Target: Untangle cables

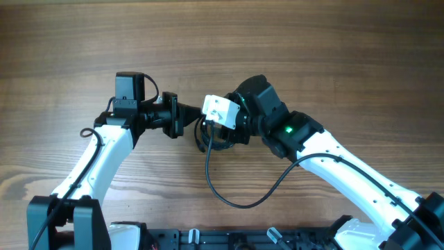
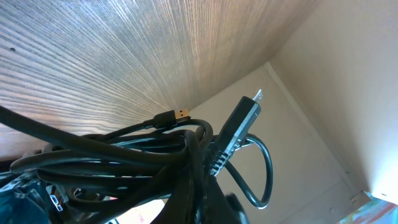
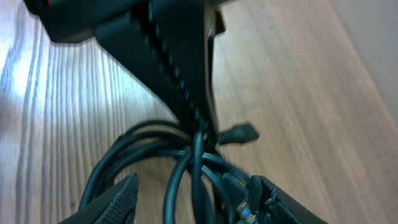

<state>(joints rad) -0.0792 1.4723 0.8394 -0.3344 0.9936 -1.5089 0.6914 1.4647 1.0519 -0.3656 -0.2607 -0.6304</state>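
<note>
Centre of the brown wooden tabletop: we see the left gripper clamped on the bunch of thin black flexible cables (a gold-tipped plug juts free). The right gripper has its fingers apart around them.

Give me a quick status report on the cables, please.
Left gripper shut on cables. Right gripper open, straddling them. Bunch tangled, held above table.

Soft daylight; blurry wrist close-ups
</note>
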